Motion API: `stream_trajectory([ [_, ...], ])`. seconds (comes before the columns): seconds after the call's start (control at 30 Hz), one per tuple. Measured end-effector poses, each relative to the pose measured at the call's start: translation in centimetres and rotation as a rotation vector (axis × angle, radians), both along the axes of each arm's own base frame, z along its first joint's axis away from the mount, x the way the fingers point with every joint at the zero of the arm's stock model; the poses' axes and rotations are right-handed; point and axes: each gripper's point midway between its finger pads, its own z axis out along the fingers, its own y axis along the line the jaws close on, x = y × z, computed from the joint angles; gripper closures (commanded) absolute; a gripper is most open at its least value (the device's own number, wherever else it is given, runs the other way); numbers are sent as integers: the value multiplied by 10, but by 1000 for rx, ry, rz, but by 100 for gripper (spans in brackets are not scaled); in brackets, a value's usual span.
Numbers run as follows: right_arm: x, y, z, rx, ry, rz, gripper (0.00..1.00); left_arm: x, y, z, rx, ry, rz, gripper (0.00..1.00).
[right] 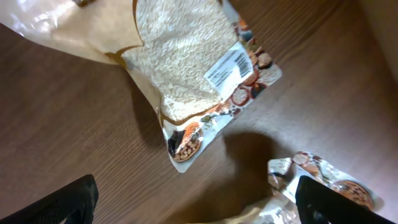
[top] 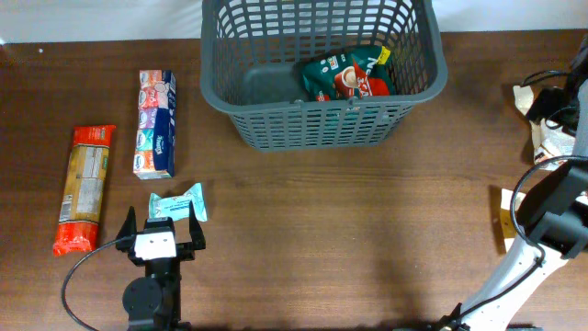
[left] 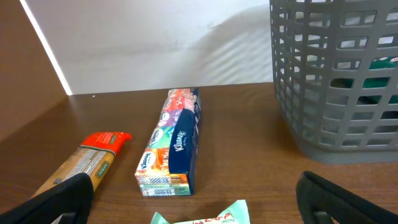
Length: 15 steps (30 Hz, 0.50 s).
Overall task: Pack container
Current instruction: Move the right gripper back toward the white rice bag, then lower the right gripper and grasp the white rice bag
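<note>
Plainly, the basket point(top: 312, 124) stands at the far middle of the brown wood-grain table point(top: 367, 230), a dark grey plastic tub with rounded corners, a thick smooth rim and sides cut into a lattice of slots. Inside it, towards its right side, lies a glossy green packet point(top: 347, 75) with a red and white panel. The left gripper point(top: 163, 225) hangs well above the near left of the table with its two black fingers spread wide and nothing between them. A small crinkled teal wrapper point(top: 179, 204) lies just ahead of it. Beyond that is a long boxy pack of tissues point(top: 156, 124) with colourful printed faces. To its left is a long clear-windowed packet of pasta point(top: 84, 188) with red ends. The right gripper point(right: 199, 208) hangs over the right edge of the table, also opened wide and empty. Below it lies a soft clear bag of pale grains point(right: 186, 68) with a white barcode label. A shiny, creased foil packet point(right: 317, 174) lies near the bag's lower corner.
</note>
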Motion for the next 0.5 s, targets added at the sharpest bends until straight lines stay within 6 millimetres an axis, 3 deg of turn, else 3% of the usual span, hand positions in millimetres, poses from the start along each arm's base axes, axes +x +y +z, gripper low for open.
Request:
stream_trajectory([
  [0.5,10,5,-42,72,96,222,1,0,0,0,0,0,0,1],
])
